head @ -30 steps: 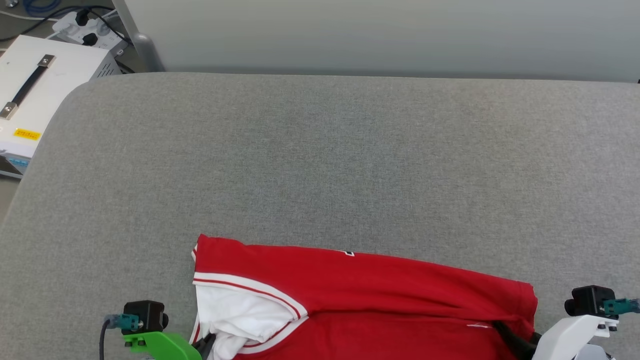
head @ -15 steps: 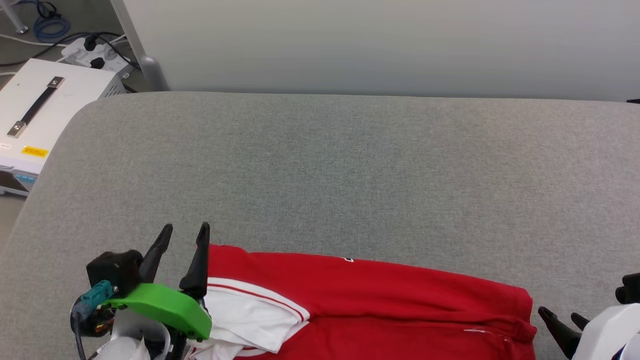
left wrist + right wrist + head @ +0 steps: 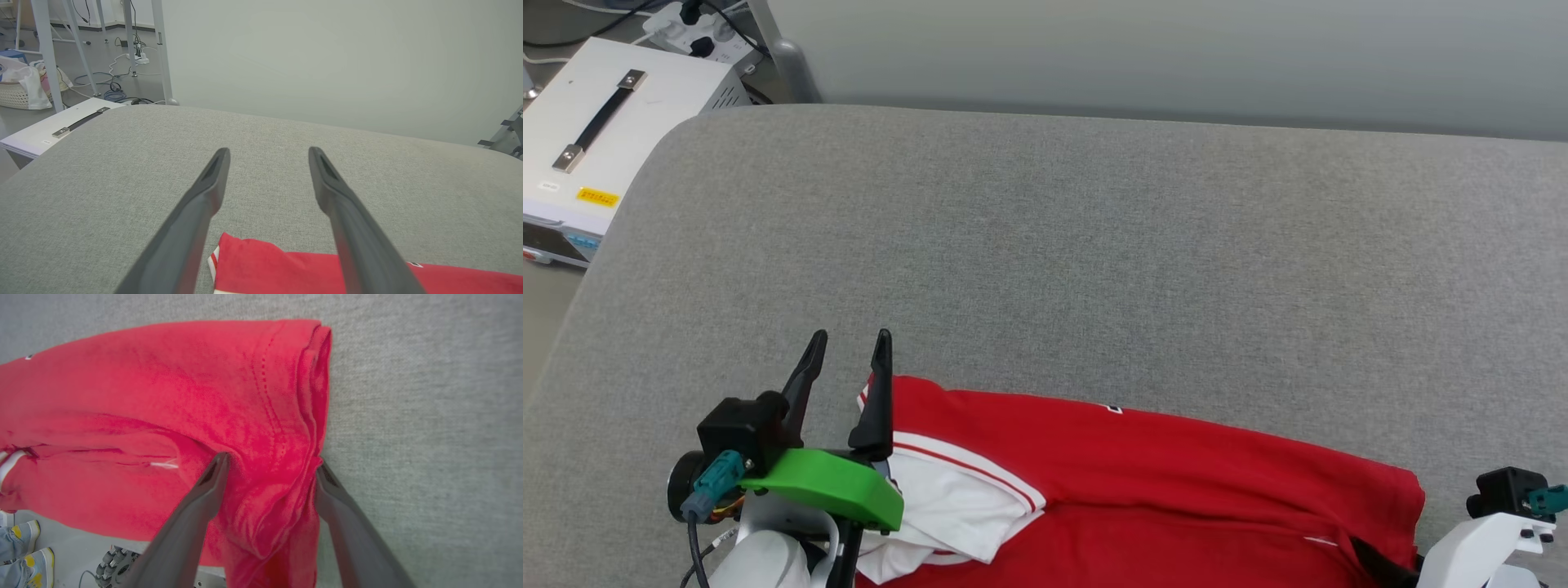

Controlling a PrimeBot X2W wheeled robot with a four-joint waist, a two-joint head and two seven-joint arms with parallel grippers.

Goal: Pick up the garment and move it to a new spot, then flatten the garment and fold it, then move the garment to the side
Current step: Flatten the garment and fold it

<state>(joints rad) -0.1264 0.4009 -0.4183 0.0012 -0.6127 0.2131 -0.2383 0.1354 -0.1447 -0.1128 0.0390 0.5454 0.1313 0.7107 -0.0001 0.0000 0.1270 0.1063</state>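
The garment (image 3: pixel 1160 482), a red T-shirt with a white sleeve (image 3: pixel 939 506) and striped trim, lies folded in a long band at the near edge of the grey padded table (image 3: pixel 1094 245). My left gripper (image 3: pixel 848 347) is open just beside the garment's left end, above the surface, with nothing between its fingers (image 3: pixel 204 192). In the left wrist view the garment's red corner (image 3: pixel 261 265) lies below them. My right gripper (image 3: pixel 269 469) is open and straddles the garment's (image 3: pixel 163 396) right folded edge, one finger on the cloth and one at its side. In the head view the right gripper (image 3: pixel 1380 563) is mostly hidden.
A white case with a black handle (image 3: pixel 596 131) stands off the table's left end, with a power strip and cables (image 3: pixel 694 16) behind it. A pale panel (image 3: pixel 1176 49) runs along the far edge. A person's shoes (image 3: pixel 20 555) show on the floor below the table's near edge.
The camera has shifted. My left gripper rose from the garment's left end and now stands open. My right gripper swung off to the right, then came back onto the garment's right edge.
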